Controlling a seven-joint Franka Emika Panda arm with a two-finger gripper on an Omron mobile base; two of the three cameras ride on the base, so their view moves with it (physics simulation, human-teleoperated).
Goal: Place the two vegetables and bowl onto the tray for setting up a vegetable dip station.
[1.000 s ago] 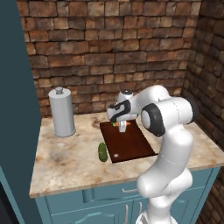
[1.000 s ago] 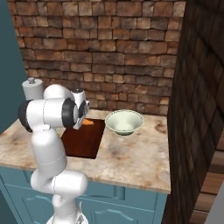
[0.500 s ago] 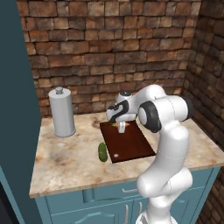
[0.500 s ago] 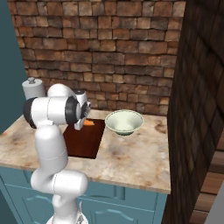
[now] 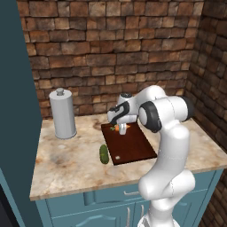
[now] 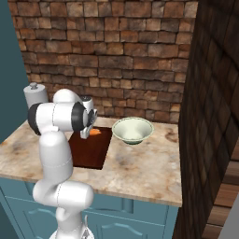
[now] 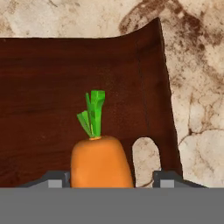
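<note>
Jaws: the gripper [image 7: 104, 183] sits low over the tray, upper centre of the left base view. In the hand view the two finger tips [image 7: 54, 181] stand apart, either side of the carrot, with a gap visible on the right side. Whether the left one touches the carrot cannot be told.
Carrot: the carrot [image 7: 100, 162] is at the bottom centre of the hand view, green top pointing up-frame, over the tray [image 7: 52, 87] near its slot handle [image 7: 145, 159]. It appears to rest on the wood.
Cucumber: the cucumber [image 5: 103, 154] lies on the bench [image 5: 66, 164] at centre left of the left base view, just beside the tray's left edge, not on it.
Bowl: the bowl [image 6: 133, 130] stands on the bench right of the tray in the right base view, near it but off it.
Risk 1: the carrot is rounded; if a finger drags on it during lift-off, it may roll toward the slot handle or off the tray end.
Risk 2: the cucumber lies close against the tray edge; a low approach may strike the tray and shift the carrot.
Risk 3: the bowl is wide and shallow; a rim grasp may slip or tilt it.
Canister: the canister [image 5: 62, 113] stands well apart at the left, no obstruction.
</note>
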